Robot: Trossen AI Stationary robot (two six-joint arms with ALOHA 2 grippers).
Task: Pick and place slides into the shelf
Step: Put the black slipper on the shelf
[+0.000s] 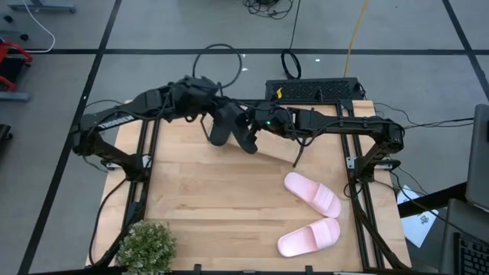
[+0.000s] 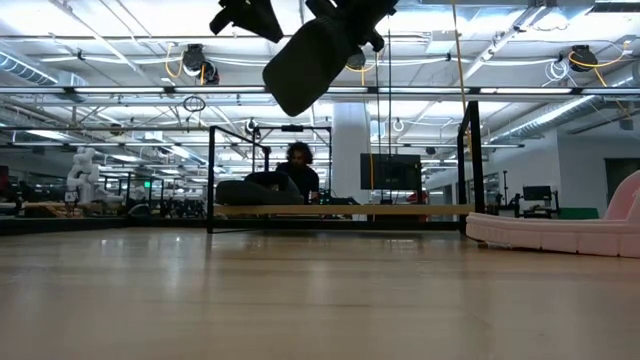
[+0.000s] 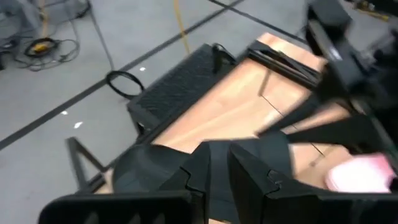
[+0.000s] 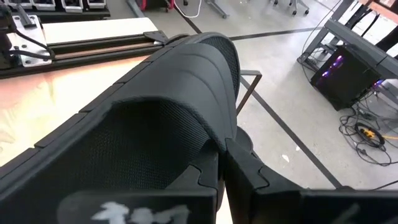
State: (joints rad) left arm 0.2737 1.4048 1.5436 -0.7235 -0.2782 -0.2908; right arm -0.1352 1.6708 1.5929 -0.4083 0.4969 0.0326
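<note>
Both arms meet over the far edge of the table (image 1: 191, 191), in the upper middle of the overhead frame. The left gripper (image 1: 220, 114) holds nothing, and the right gripper (image 1: 256, 126) is pinched tight on a black slide (image 1: 246, 136); the slide hangs lifted clear of the wood. In the table-level frame a black slide (image 2: 312, 62) hangs tilted at the top centre, high above the surface.

The shelf (image 2: 340, 211) stands at the far edge, a pale plank on black wire frames, and something dark already lies on its left part; what it is cannot be told.

Two pink slides (image 1: 312, 193) (image 1: 309, 237) lie at lower right, close to the right edge and apart from each other. A potted plant (image 1: 145, 246) occupies the lower left corner. The middle and left of the tabletop lie bare.
</note>
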